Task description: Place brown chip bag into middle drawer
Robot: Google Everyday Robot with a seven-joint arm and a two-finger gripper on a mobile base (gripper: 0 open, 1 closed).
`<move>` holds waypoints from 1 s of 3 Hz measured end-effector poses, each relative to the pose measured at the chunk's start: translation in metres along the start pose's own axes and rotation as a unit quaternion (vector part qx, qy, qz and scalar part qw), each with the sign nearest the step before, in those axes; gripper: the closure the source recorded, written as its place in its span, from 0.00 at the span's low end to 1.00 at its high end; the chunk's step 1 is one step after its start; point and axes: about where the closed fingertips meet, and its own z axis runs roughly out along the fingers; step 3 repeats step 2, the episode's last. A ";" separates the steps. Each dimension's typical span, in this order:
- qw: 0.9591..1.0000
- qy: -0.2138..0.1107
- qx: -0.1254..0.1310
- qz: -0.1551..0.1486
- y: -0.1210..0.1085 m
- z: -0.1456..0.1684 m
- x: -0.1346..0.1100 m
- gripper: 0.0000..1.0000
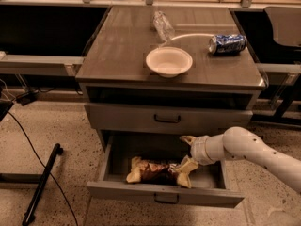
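Observation:
The brown chip bag (151, 171) lies flat on the floor of the open middle drawer (122, 190), the grey cabinet's lowest one, near its front wall. Its tan ends point left and right. My gripper (184, 152) hangs over the right part of the drawer, just above and right of the bag. Its tan fingers (186, 139) are spread open; the lower one is close to the bag's right end. The gripper holds nothing.
The handled drawer (167, 118) one level higher is shut. On the cabinet top stand a white bowl (169, 61), a blue drink can (227, 44) lying on its side and a clear plastic bottle (163, 26). A black pole (41, 185) and cable lie on the floor at left.

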 end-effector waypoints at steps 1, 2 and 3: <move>1.000 -0.012 0.006 -0.003 0.012 -0.013 0.004 0.50; 0.999 -0.024 -0.001 -0.024 0.034 -0.038 0.005 0.47; 0.999 -0.024 -0.001 -0.024 0.034 -0.038 0.005 0.47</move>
